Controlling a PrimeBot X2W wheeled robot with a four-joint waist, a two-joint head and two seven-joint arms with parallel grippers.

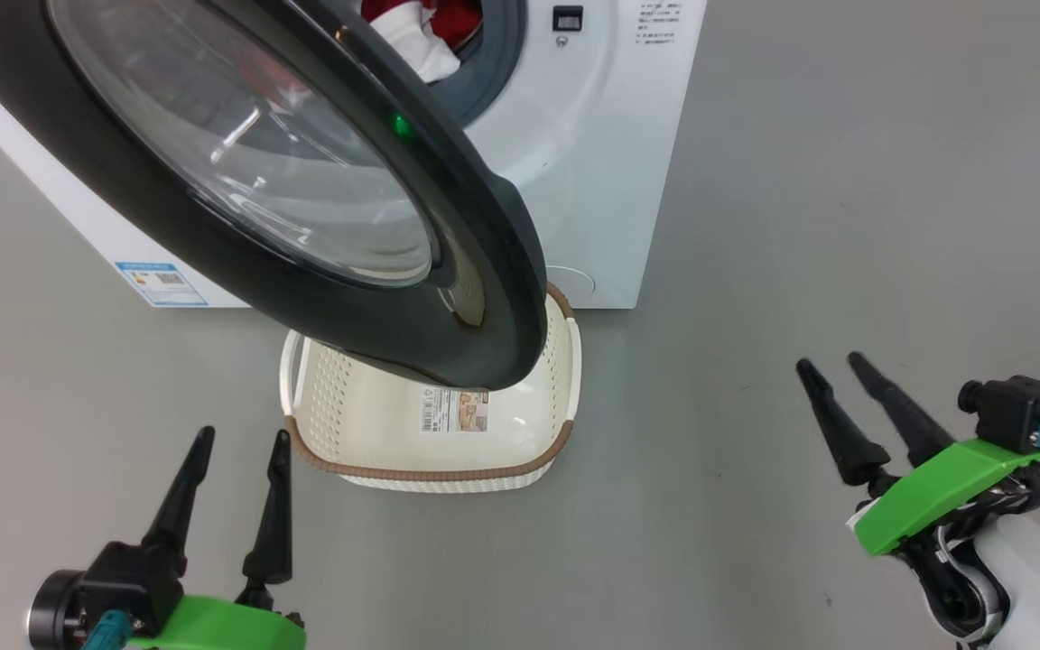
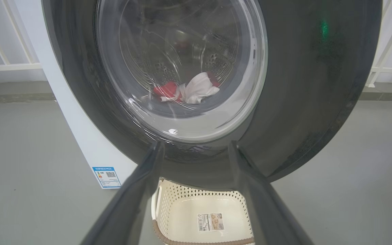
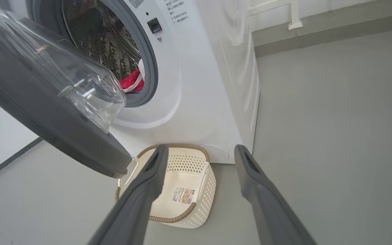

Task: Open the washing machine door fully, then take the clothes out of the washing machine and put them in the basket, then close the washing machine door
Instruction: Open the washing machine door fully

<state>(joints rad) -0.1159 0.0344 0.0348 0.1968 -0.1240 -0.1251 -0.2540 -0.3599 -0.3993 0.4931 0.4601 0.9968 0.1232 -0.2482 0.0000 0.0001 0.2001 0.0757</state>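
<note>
Two end effectors sit nearest, high over the grey floor: the left end effector at the near left and the right end effector at the near right. Both are released, fingers spread apart and grasping nothing. Between them and a little farther off, the basket stands on the floor just in front of the washing machine, a sticker showing on its bottom. The washing machine door is swung out from the machine's front on its left side, and its black rim hangs above the basket's far part. The clothes, red and white, lie inside the drum at its mouth, well apart from both end effectors.
</note>
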